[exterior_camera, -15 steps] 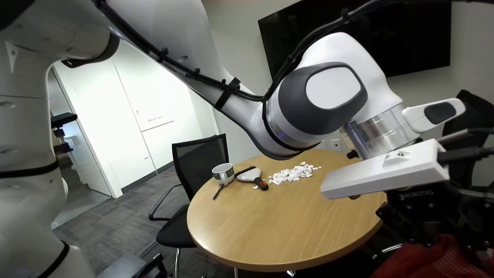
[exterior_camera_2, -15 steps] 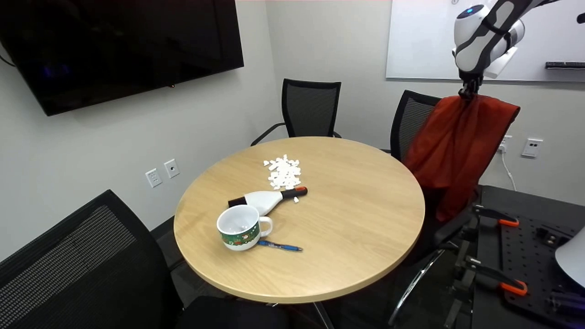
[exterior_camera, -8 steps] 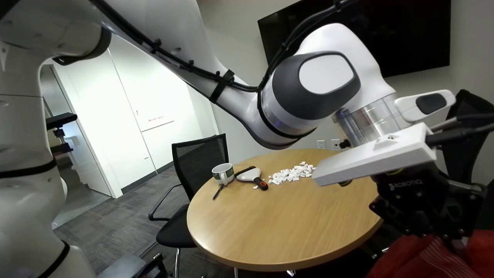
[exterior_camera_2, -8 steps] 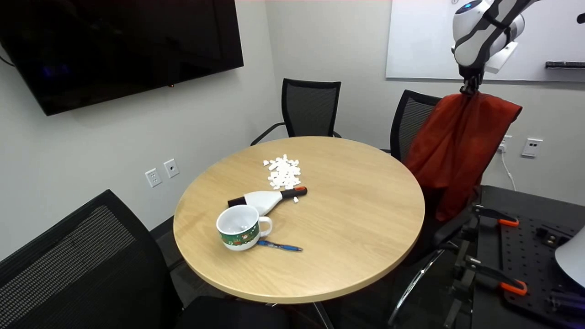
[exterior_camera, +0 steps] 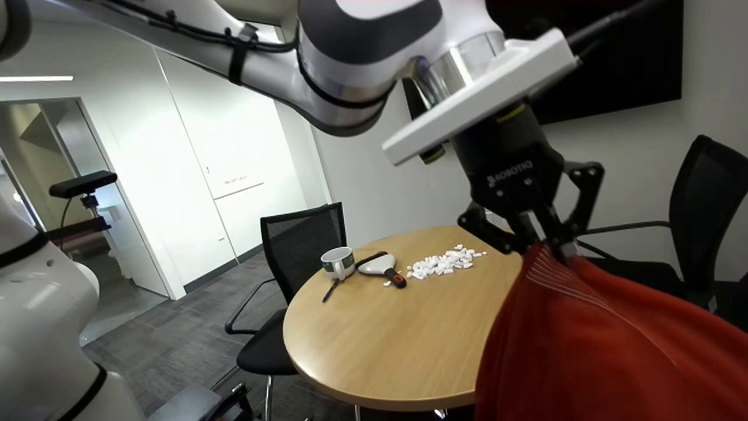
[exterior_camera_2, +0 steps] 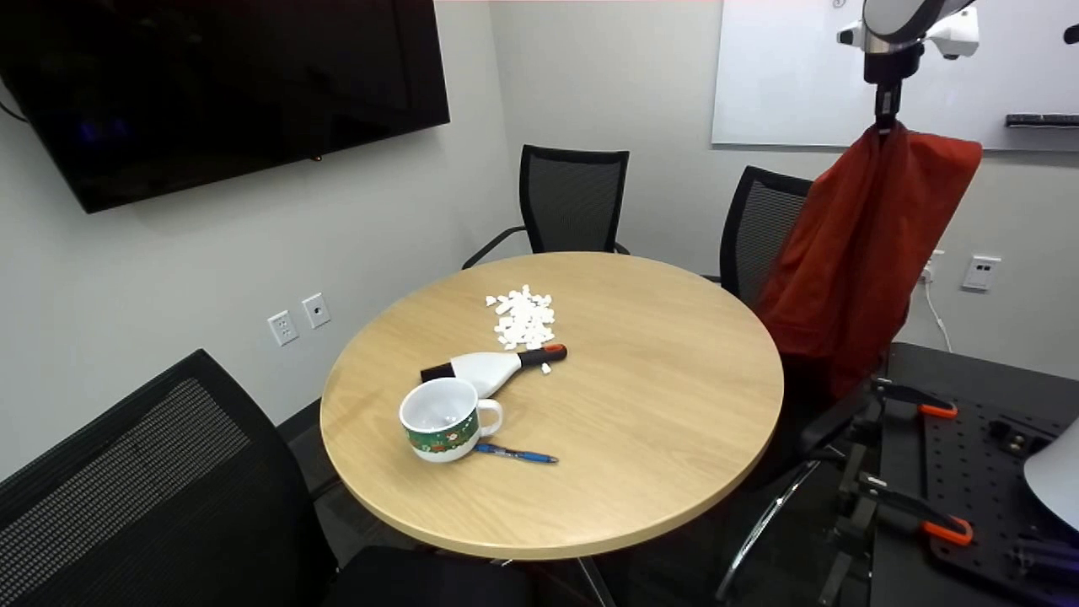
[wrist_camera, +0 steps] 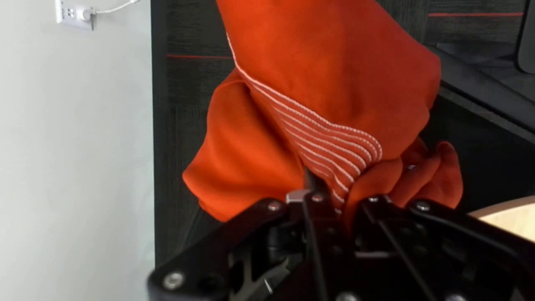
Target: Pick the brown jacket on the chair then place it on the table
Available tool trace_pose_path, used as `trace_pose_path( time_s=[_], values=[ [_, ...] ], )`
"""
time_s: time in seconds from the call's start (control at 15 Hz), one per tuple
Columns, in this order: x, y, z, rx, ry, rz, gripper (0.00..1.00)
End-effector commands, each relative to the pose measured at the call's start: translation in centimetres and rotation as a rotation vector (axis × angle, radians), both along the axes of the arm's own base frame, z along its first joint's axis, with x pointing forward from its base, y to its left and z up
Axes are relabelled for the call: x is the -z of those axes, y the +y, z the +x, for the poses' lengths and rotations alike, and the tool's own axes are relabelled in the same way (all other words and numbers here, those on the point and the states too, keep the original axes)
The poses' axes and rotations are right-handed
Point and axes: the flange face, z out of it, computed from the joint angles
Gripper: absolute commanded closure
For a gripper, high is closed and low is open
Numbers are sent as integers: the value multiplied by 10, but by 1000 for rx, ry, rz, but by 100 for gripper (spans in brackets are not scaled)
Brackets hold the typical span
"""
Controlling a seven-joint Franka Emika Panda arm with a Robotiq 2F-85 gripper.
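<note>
The rust-red jacket (exterior_camera: 608, 351) hangs in folds from my gripper (exterior_camera: 552, 250) at the right in an exterior view. In an exterior view the gripper (exterior_camera_2: 884, 128) pinches the jacket (exterior_camera_2: 860, 244) near its top, above and in front of a black mesh chair (exterior_camera_2: 765, 219); its lower part hangs low beside the table edge. In the wrist view the gripper (wrist_camera: 345, 205) is shut on the jacket (wrist_camera: 330, 67) near white stitched lines. The round light-wood table (exterior_camera: 409, 339) stands beside the jacket and also shows in an exterior view (exterior_camera_2: 649, 421) and at the wrist view's right edge (wrist_camera: 512, 215).
On the table are a mug (exterior_camera_2: 440, 421), a blue pen (exterior_camera_2: 518, 455), a white brush-like tool (exterior_camera_2: 485, 371) and many white pieces (exterior_camera_2: 524, 319). More mesh chairs (exterior_camera_2: 575, 198) (exterior_camera_2: 160, 472) surround it. A black bench with orange-tipped clamps (exterior_camera_2: 936, 411) stands at the right.
My gripper has risen and lifted the jacket with it. In an exterior view much more of the jacket shows, and the arm has moved up and left there.
</note>
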Motion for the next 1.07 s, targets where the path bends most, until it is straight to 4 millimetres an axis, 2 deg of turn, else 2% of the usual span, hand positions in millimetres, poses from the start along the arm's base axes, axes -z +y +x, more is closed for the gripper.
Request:
trace_pose_path(
  time_s=[0.0,0.2,0.33,0.4,0.53,0.8,0.87,1.0],
  values=[
    [-65,54,-14,-134,-48,26,97],
    [-113,95,-12,-194,-137,37,97],
    [-133,119,-7,-193,-196,46,97],
    [-113,92,-2,-172,-143,39,89],
    [-129,109,-4,-197,-174,36,89],
    [-127,114,-6,-204,-176,42,89],
    [-126,118,-3,-211,-197,88,97],
    [-138,136,4,-257,-289,188,97]
  ],
)
